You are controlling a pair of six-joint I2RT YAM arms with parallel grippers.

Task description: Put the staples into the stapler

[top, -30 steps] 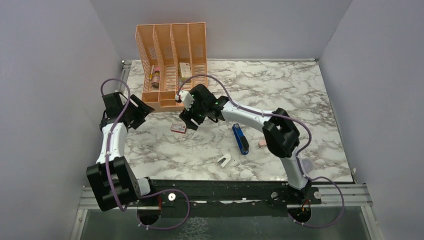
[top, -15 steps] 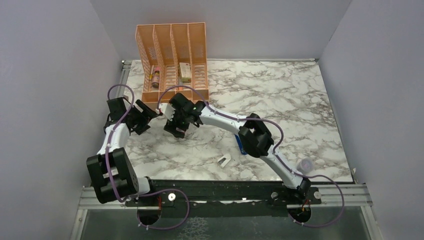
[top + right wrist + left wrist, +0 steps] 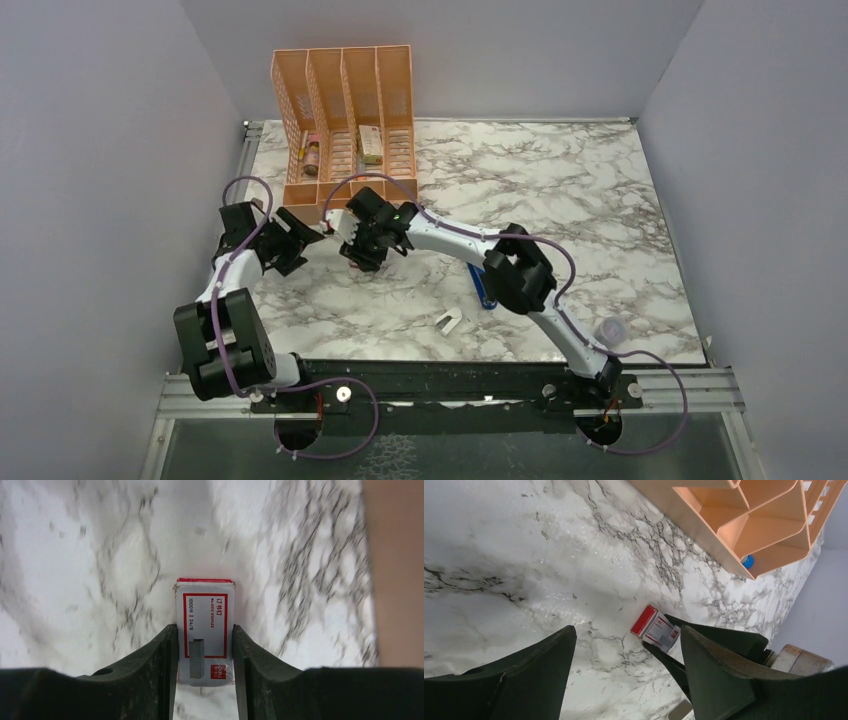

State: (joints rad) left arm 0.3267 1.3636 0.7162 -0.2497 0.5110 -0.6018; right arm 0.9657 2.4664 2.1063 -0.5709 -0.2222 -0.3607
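Note:
The staples box (image 3: 205, 605), red with a white label, lies flat on the marble table. My right gripper (image 3: 204, 628) is shut on it, one finger pressed against each long side. In the top view the right gripper (image 3: 362, 258) covers the box, just in front of the orange organizer. The left wrist view shows the box (image 3: 655, 628) between the right gripper's dark fingers (image 3: 724, 639). My left gripper (image 3: 626, 630) is open and holds nothing; it hovers close to the left of the box (image 3: 300, 243). Only a blue sliver of the stapler (image 3: 484, 297) shows under the right arm's elbow.
An orange slotted organizer (image 3: 345, 120) stands at the back left, holding a small bottle and a box. A small white curved clip (image 3: 449, 321) lies near the front. A pale translucent object (image 3: 608, 328) sits at the front right.
The right gripper has moved left onto the staples box and closed its fingers on its sides. The left gripper has shifted right, toward the box. The right elbow now covers most of the stapler.

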